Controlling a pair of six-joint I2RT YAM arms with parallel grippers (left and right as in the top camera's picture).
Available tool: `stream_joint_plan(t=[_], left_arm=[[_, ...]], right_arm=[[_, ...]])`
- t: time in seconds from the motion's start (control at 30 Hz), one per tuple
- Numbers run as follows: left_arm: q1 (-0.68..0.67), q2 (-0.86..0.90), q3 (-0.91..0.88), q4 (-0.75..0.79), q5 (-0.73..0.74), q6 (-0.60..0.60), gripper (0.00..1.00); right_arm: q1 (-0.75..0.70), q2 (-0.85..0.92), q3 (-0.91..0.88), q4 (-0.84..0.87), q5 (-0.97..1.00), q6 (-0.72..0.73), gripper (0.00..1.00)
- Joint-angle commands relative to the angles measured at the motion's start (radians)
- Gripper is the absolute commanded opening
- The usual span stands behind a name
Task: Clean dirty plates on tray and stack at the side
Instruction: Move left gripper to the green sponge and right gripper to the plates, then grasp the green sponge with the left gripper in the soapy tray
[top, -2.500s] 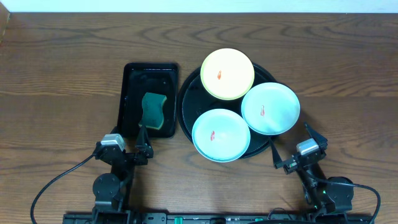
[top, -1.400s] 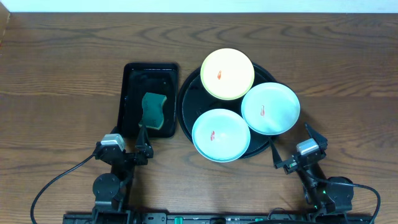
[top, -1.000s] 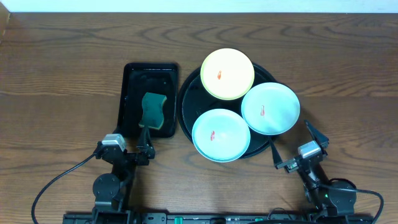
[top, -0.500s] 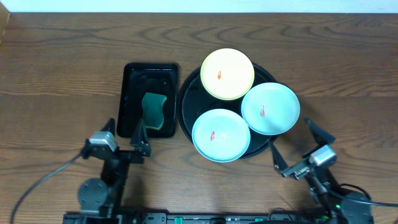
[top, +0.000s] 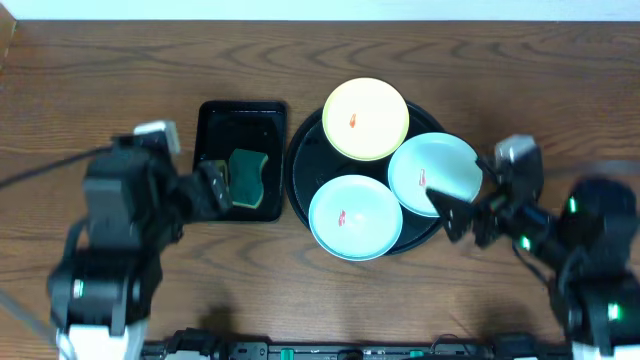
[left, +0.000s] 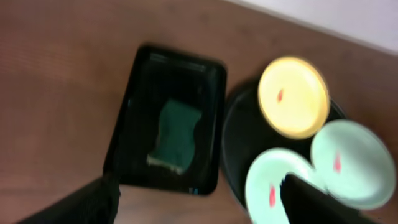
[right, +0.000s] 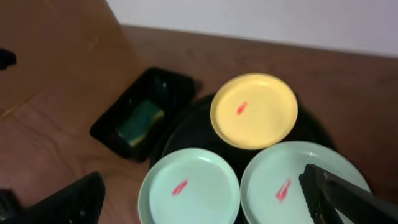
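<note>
Cleaning had not begun for you: all three plates (top: 355, 216) lay smeared red on the round tray (top: 300, 165), none stacked aside, sponge (top: 247, 178) untouched in its rectangular tray (top: 240, 125); your left gripper (left: 198, 186) and right gripper (right: 204, 174) stood open, empty

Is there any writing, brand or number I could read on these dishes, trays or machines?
None readable anywhere.
The yellow plate and both mint plates carry only red smears.
The round black tray, rectangular black tray and green sponge look unmarked.
The left arm and right arm are too blurred to check.
</note>
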Motion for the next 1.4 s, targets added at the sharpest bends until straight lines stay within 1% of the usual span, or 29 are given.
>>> stream_joint_plan(t=[0.0, 0.07, 0.17, 0.3, 0.43, 0.5, 0.63, 0.67, 0.7, 0.73, 0.77, 0.8, 0.83, 0.9, 1.0, 1.03, 1.07, 1.1, 1.13, 1.2, 1.23, 1.27, 1.37], left_arm=[[0.005, 0.086, 0.023, -0.041, 0.013, -0.004, 0.84], [0.005, 0.133, 0.023, -0.067, 0.013, -0.005, 0.84], [0.005, 0.195, 0.023, -0.097, 0.013, -0.021, 0.84], [0.005, 0.262, 0.009, -0.132, 0.013, -0.02, 0.84], [-0.007, 0.35, -0.037, -0.09, 0.009, -0.02, 0.82], [-0.015, 0.41, -0.052, -0.064, 0.009, -0.02, 0.78], [-0.03, 0.555, -0.058, 0.023, 0.009, -0.019, 0.78], [-0.031, 0.59, -0.058, 0.05, 0.01, -0.006, 0.76], [-0.032, 0.623, -0.058, 0.075, 0.01, 0.006, 0.71], [-0.033, 0.659, -0.058, 0.104, 0.01, 0.025, 0.64], [-0.034, 0.686, -0.058, 0.126, 0.01, 0.048, 0.54], [-0.036, 0.711, -0.058, 0.145, 0.009, 0.081, 0.46], [-0.038, 0.732, -0.058, 0.164, 0.009, 0.111, 0.42], [-0.043, 0.774, -0.058, 0.21, -0.011, 0.144, 0.41], [-0.047, 0.822, -0.058, 0.262, -0.104, 0.153, 0.47], [-0.048, 0.841, -0.058, 0.279, -0.112, 0.169, 0.5], [-0.048, 0.856, -0.058, 0.291, -0.111, 0.182, 0.57], [-0.049, 0.871, -0.058, 0.301, -0.111, 0.184, 0.67], [-0.049, 0.884, -0.058, 0.309, -0.111, 0.186, 0.71], [-0.049, 0.909, -0.058, 0.32, -0.112, 0.198, 0.72], [-0.049, 0.922, -0.058, 0.326, -0.112, 0.198, 0.68], [-0.049, 0.93, -0.058, 0.33, -0.112, 0.198, 0.61], [-0.049, 0.956, -0.058, 0.336, -0.111, 0.198, 0.36]], right_arm=[[-0.003, 0.104, 0.063, -0.017, -0.014, 0.003, 0.99], [-0.003, 0.147, 0.063, -0.028, -0.023, 0.029, 0.99], [-0.003, 0.203, 0.063, -0.066, -0.067, 0.104, 0.99], [-0.003, 0.245, 0.062, -0.083, -0.179, 0.115, 0.99], [-0.002, 0.259, 0.062, -0.081, -0.197, 0.115, 0.99], [-0.002, 0.258, 0.062, -0.08, -0.197, 0.115, 0.99], [-0.002, 0.258, 0.062, -0.084, -0.197, 0.115, 0.99], [-0.002, 0.258, 0.062, -0.084, -0.197, 0.115, 0.99], [-0.002, 0.258, 0.062, -0.085, -0.197, 0.115, 0.98], [-0.002, 0.258, 0.062, -0.085, -0.197, 0.115, 0.98], [-0.002, 0.258, 0.062, -0.085, -0.196, 0.115, 0.98], [-0.002, 0.258, 0.062, -0.086, -0.197, 0.115, 0.98], [-0.002, 0.258, 0.062, -0.087, -0.197, 0.115, 0.98], [-0.002, 0.259, 0.062, -0.088, -0.196, 0.115, 0.97], [-0.002, 0.259, 0.062, -0.087, -0.196, 0.115, 0.97], [-0.002, 0.259, 0.062, -0.088, -0.196, 0.115, 0.97], [-0.002, 0.259, 0.062, -0.089, -0.196, 0.115, 0.97], [-0.002, 0.259, 0.062, -0.092, -0.196, 0.115, 0.97], [-0.002, 0.259, 0.062, -0.095, -0.196, 0.115, 0.96], [-0.002, 0.259, 0.062, -0.1, -0.196, 0.115, 0.96], [-0.002, 0.259, 0.062, -0.104, -0.196, 0.115, 0.96], [-0.002, 0.259, 0.062, -0.107, -0.196, 0.114, 0.96], [-0.002, 0.259, 0.062, -0.117, -0.196, 0.114, 0.96]])
